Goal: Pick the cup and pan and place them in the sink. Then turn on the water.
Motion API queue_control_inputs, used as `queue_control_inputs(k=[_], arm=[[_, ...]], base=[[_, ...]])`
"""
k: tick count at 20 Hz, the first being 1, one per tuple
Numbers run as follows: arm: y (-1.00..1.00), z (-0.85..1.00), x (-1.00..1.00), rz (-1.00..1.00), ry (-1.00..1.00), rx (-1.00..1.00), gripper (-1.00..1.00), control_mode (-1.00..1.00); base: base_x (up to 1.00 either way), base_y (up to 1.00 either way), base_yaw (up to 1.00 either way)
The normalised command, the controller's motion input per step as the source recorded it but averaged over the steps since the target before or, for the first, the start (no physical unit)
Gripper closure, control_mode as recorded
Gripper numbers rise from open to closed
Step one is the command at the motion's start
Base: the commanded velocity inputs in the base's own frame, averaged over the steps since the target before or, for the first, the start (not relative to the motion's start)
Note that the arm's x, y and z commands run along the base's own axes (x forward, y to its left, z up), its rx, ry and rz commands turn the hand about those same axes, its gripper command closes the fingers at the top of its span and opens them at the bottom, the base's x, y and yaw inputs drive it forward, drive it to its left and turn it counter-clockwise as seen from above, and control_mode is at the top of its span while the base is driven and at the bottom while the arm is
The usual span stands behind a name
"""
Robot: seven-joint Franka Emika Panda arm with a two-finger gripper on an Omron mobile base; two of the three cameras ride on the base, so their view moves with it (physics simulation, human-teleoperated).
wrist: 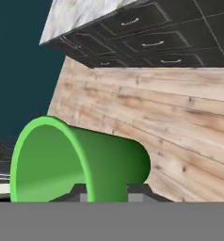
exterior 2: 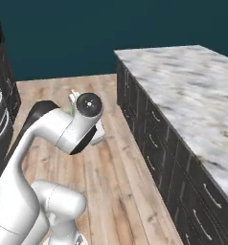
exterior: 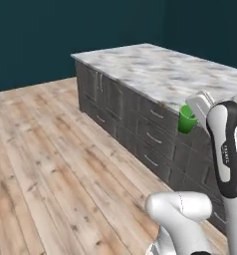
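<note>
**Got the cup, sink's nowhere near yet**

Quick status from my side. My claw is clamped on the cup, one finger inside the rim and one outside as far as I can tell from the hand view. So the cup is right at my fingertips, pinched by its wall, with nothing under it but wood floor well below.

Going left to right in the hand view: the cup's open mouth faces left, and its body runs off to the right toward the closed base. In other words its long axis lies crosswise to my fingers, not along them. From the left base view the cup hangs just in front of the dark drawers, next to my forearm and below the edge of the marble counter.

What matters next, I reckon: the counter sits above and beyond my claw, and I can't spot a sink or pan from here. I'd guess the base has to drive before I can drop it in.
</note>
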Motion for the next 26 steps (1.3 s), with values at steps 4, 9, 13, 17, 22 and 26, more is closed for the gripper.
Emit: queue_control_inputs(k=[4,9,13,17,22,26], arm=[[0.0,0.0,0.0,0.0,0.0,0.0,1.0,1.0],[0.0,0.0,0.0,0.0,0.0,0.0,1.0,1.0],[0.0,0.0,0.0,0.0,0.0,0.0,1.0,1.0],[0.0,0.0,0.0,0.0,0.0,0.0,1.0,1.0],[0.0,0.0,0.0,0.0,0.0,0.0,1.0,1.0],[0.0,0.0,0.0,0.0,0.0,0.0,1.0,1.0]], base=[[-0.78,-0.01,0.9],[-0.73,0.0,0.9],[-0.56,0.0,0.89],[-0.43,0.0,0.88],[-0.28,0.0,0.85],[-0.02,0.0,0.77]])
